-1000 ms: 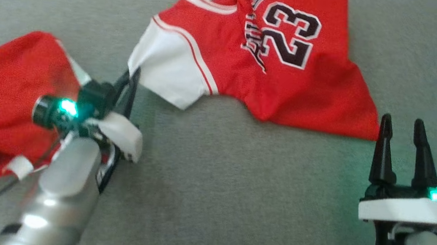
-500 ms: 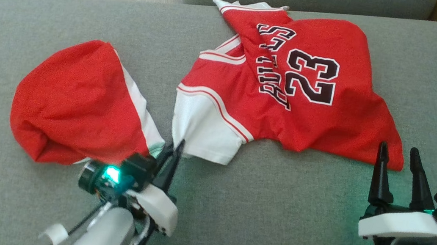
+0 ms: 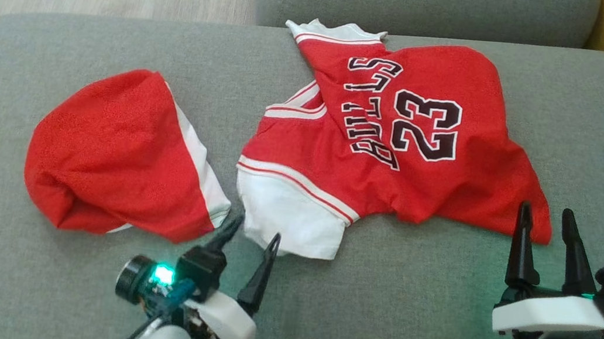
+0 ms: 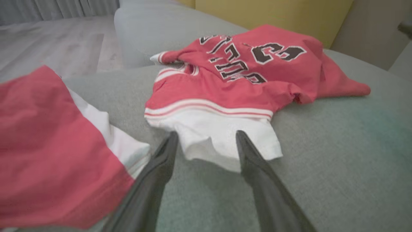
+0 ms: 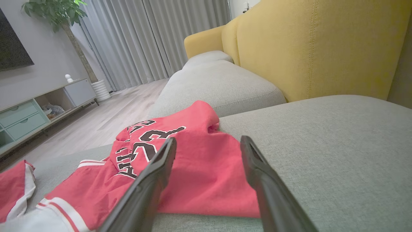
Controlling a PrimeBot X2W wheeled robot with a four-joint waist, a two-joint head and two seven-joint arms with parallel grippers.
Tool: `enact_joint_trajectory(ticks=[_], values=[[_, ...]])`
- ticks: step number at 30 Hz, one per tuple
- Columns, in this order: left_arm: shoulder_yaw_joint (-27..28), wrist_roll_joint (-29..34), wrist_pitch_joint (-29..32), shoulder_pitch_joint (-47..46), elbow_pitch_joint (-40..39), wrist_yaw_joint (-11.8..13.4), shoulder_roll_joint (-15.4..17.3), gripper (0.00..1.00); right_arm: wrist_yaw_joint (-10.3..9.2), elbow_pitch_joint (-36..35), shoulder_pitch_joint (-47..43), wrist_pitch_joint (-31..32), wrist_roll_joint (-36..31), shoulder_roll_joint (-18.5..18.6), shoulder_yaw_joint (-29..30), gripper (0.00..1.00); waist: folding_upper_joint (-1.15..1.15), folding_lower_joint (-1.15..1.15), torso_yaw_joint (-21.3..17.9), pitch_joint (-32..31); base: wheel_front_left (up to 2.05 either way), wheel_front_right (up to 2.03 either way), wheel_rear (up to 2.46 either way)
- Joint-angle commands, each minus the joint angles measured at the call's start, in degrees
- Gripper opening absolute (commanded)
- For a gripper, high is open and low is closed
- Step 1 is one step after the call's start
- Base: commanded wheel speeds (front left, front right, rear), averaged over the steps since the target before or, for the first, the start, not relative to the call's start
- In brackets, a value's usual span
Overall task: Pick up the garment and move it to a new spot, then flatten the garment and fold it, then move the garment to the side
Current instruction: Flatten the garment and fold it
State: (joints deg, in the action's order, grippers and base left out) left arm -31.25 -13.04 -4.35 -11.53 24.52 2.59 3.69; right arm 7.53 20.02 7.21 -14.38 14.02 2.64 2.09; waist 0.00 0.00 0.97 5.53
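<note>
The red jersey [image 3: 400, 142] is lying rumpled on the grey sofa cushion [image 3: 406, 314], number side up, with its white panel [image 3: 288, 224] facing the robot's left side and a red corner [image 3: 530, 225] trailing out toward the right; a second red bundle [image 3: 115, 155] is sitting just beside it on the left, a narrow strip of cushion showing between them. The left pincer [image 3: 257, 228] is standing spread and holding nothing, its fingertips hovering right at the near edge of the white panel, which in the left wrist view is sitting between the two fingers; the right pincer [image 3: 546, 210] is likewise gaping wide and empty, its tips pointing at the red corner. Judging from this, the robot is straightening the jersey where it lies. To do that well, each pincer should be biting deep over its own edge rather than nipping the very rim; the left one should be steering clear of the bundle's white band, which is lying close to its outer finger; both should be pulling gently and staying low, so the cloth is lying spread instead of bunching. The wrist view is blurring here, so the white panel may be one layer or doubled under; a fuller bite is the safer choice.
</note>
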Motion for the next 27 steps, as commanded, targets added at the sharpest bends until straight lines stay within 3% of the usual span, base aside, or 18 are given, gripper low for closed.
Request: enact_joint_trajectory(ticks=[1, 6, 11, 19, 27], values=[[2.5, 0.0, -1.8, -2.8, -3.2, 0.4, 0.7, 1.00, -0.04, -2.2, 0.3, -0.6, 0.0, 0.2, -1.3, 1.00, 0.00, 0.00, 0.0, -0.1, 0.00, 0.00, 0.00], [5.5, -1.1, -7.8, -4.0, -6.4, 0.8, 2.0, 1.00, -0.04, -3.2, 0.4, -0.6, -1.5, 0.2, 1.5, 1.00, 0.00, 0.00, 0.0, 0.2, 0.00, 0.00, 0.00], [8.1, -2.5, -9.7, -3.6, -7.3, 1.2, 2.7, 1.00, -0.04, -0.6, 1.4, -0.6, -2.1, 0.2, 3.2, 1.00, 0.00, 0.00, 0.3, 1.1, 0.00, 0.00, 0.00], [8.4, -2.8, -10.4, -3.6, -7.0, 1.0, 2.3, 1.00, -0.04, 12.0, 7.0, 1.5, -2.1, 0.2, 8.5, 1.00, 0.00, 0.00, 1.5, 3.6, 0.00, 0.00, 0.00], [8.4, -2.7, -10.6, -5.0, -6.1, 0.4, 1.9, 1.00, -0.04, 26.0, 14.7, 2.1, -2.0, 0.2, 9.0, 1.00, 0.00, 0.00, 2.6, 5.9, 0.00, 0.00, 0.00]])
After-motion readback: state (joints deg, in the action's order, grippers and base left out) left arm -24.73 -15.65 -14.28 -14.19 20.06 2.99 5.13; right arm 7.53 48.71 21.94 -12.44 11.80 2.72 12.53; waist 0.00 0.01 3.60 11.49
